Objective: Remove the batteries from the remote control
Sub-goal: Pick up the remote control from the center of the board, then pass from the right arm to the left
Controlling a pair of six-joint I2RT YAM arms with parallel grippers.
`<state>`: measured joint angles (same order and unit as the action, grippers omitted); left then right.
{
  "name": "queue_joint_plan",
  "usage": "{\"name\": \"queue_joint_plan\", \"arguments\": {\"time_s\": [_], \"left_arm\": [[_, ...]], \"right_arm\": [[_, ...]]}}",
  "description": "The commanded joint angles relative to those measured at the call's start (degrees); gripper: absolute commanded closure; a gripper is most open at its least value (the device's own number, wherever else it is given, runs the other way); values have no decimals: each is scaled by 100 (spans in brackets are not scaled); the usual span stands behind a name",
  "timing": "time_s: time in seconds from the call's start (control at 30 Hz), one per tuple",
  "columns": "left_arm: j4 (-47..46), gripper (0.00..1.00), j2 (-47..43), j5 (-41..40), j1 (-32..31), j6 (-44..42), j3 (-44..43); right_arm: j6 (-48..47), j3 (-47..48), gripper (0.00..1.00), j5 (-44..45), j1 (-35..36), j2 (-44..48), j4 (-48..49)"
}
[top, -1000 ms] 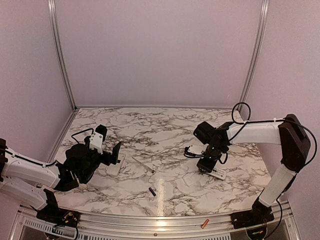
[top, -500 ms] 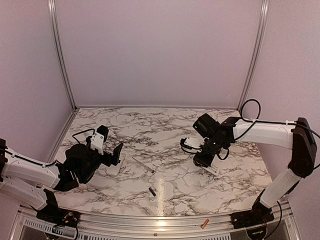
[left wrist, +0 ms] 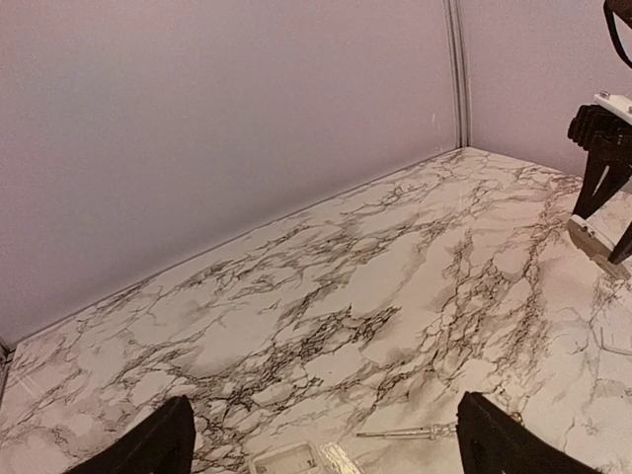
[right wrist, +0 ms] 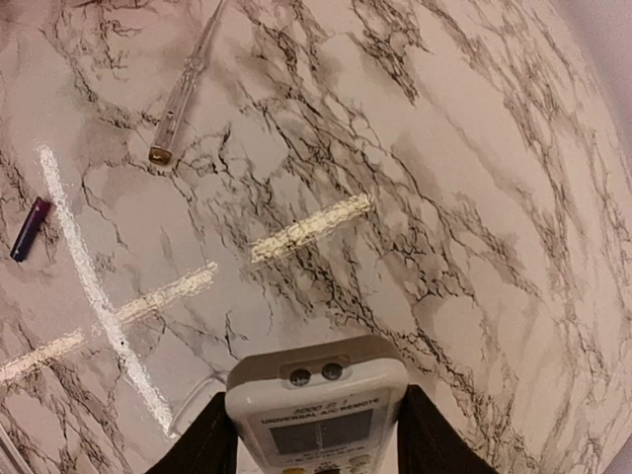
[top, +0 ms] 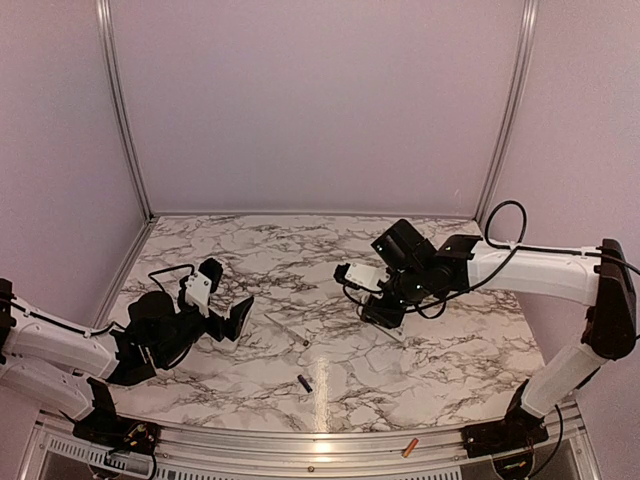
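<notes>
White remote (right wrist: 316, 400) in right gripper (right wrist: 318, 439), printed "UNIVERSAL", dark battery (right wrist: 28, 229) apart

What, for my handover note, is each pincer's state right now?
Left pincer: open, holding nothing.
Right pincer: closed on the remote control.

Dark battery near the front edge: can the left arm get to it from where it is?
Probably yes. The left gripper is open and empty, and only bare marble lies between it and the battery.
</notes>
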<state>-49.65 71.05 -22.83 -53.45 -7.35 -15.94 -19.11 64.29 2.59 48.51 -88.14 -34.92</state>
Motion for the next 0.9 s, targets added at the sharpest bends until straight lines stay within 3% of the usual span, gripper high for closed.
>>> {"name": "queue_joint_plan", "arguments": {"time_s": [0.0,0.27,0.67,0.87], "left_arm": [[-251,5,-101,177,34,-184,104],[-453,4,-171,506,30,-283,241],[-965,1,-285,3214,32,-149,397],[-1336,1,-213,4289,35,-93,460]], "right_arm": [[41,219,100,-103,44,158,974],[421,-319,100,-753,91,667,2304],[1190,-1290,100,-2706,177,1343,4318],[1179,-1259,100,-3191,785,1244,4945]]}}
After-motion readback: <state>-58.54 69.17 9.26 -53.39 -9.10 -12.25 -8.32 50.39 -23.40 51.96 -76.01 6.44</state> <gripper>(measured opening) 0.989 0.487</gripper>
